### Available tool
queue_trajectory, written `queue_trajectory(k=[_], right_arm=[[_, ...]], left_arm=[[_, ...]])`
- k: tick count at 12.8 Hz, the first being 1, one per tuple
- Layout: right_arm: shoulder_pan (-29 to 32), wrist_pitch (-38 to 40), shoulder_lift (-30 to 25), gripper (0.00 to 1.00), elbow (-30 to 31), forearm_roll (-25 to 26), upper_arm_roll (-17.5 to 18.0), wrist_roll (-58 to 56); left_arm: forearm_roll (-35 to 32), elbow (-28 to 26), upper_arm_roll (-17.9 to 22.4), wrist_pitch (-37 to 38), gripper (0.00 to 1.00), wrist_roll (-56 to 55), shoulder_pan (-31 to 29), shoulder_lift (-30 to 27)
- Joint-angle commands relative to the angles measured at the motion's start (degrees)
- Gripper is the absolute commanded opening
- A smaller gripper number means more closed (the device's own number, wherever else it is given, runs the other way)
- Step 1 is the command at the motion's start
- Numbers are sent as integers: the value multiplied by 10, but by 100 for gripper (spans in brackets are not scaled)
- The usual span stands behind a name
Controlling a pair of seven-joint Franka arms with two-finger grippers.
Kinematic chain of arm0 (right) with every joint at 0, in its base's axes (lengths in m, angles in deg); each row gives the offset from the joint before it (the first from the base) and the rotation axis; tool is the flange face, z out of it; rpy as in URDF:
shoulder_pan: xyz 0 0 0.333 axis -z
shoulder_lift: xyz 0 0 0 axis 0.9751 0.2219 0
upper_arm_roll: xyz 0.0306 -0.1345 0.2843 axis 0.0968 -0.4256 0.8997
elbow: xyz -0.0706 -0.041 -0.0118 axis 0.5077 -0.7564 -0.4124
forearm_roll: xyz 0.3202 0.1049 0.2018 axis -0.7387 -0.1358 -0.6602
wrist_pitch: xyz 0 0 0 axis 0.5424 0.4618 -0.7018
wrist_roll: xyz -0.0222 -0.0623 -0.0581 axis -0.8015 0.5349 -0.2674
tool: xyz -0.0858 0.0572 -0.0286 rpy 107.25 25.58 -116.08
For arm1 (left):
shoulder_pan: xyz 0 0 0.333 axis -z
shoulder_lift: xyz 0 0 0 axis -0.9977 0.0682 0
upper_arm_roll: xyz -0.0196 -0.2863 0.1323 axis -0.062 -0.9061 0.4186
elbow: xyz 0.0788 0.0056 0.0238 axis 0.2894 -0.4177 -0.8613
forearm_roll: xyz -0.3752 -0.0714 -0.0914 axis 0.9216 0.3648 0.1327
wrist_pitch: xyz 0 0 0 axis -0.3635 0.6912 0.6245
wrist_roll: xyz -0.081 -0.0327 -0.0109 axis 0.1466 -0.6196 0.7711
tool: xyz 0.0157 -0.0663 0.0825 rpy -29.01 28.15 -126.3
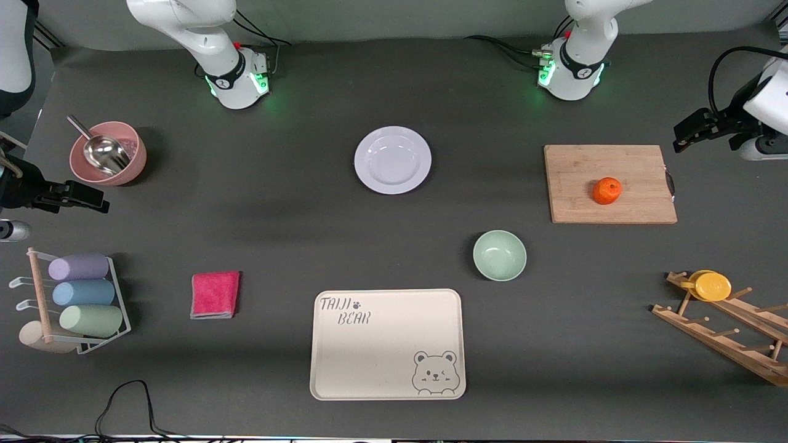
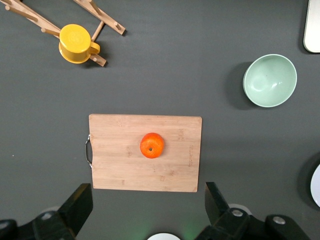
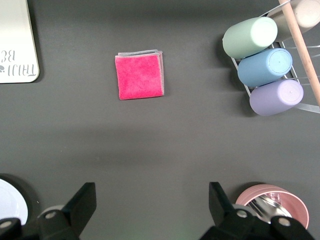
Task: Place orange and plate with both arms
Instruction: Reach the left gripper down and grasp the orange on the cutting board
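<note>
The orange (image 1: 607, 190) (image 2: 152, 145) sits in the middle of a wooden cutting board (image 1: 578, 197) (image 2: 115, 165) toward the left arm's end of the table. The pale lavender plate (image 1: 393, 160) lies bare mid-table, near the arms' bases; only its edge shows in the left wrist view (image 2: 316, 186) and in the right wrist view (image 3: 10, 200). My left gripper (image 1: 689, 132) (image 2: 147, 189) hangs open and holds nothing, high over the table by the board's edge. High over the right arm's end of the table, my right gripper (image 1: 95, 200) (image 3: 152, 186) is open too, with nothing in it.
A mint-green bowl (image 1: 499, 255) and a cream bear tray (image 1: 388, 344) lie nearer the front camera. A pink cloth (image 1: 215, 295), a rack of cups (image 1: 80, 301) and a pink bowl with a scoop (image 1: 108, 154) are toward the right arm's end. A wooden peg rack with a yellow cup (image 1: 711, 286) is by the left arm's end.
</note>
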State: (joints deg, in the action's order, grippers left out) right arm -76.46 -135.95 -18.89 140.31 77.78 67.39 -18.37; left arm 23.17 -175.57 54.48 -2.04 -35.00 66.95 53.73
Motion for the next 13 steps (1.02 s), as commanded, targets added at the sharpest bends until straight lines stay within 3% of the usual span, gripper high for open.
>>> queue_trajectory(k=[1, 7, 10, 13], right_arm=[[-1, 8, -15, 100, 11, 7, 2, 17], [-1, 9, -15, 100, 10, 7, 3, 18], [-2, 9, -15, 100, 11, 7, 3, 20], [-11, 8, -29, 100, 30, -6, 3, 25]], left_arm=[[1, 16, 2, 21, 100, -7, 2, -6], [1, -10, 4, 9, 100, 24, -5, -3], [5, -94, 30, -44, 100, 51, -2, -8], [5, -257, 31, -188, 100, 75, -3, -38]])
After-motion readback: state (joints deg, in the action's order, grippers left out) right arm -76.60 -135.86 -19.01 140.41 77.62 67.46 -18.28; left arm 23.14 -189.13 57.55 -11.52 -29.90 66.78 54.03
